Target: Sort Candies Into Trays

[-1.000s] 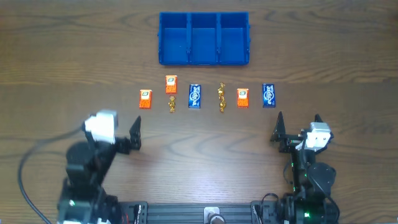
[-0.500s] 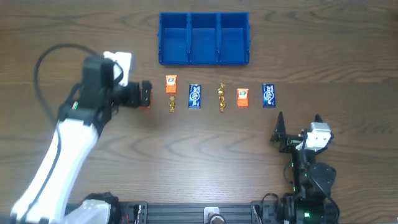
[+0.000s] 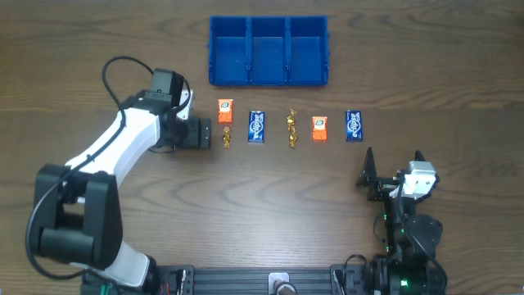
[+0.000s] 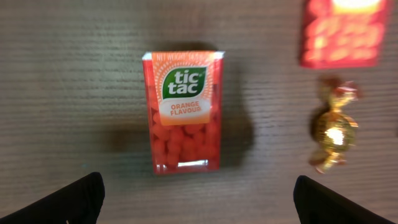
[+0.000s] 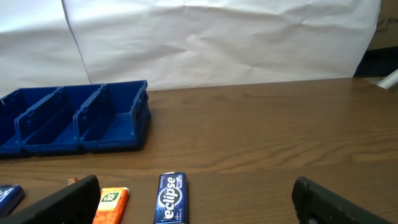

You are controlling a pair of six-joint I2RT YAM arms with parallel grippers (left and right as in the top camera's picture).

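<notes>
Counter (image 3: 458,229): blue tray (image 3: 268,80) at the far side. My left fingers (image 4: 71,202) hang spread wide over the orange mint box (image 4: 183,121), which lies flat near a gold candy (image 4: 334,134). Right fingers (image 3: 366,170) spread, near their base. I'd descend centred, squeezing the box's long sides, clear of that candy.

The tray (image 3: 268,51) is solid blue. Off its left end, a mint box (image 4: 183,112) is see-through orange with a green-and-white label. Two more boxes (image 3: 224,111) (image 3: 319,129) are orange too. The gum packs (image 3: 257,126) (image 3: 354,125) are dark blue with pale print, and the wrapped candies (image 3: 227,138) (image 3: 291,129) are shiny gold. The table (image 3: 458,82) is brown woodgrain.
</notes>
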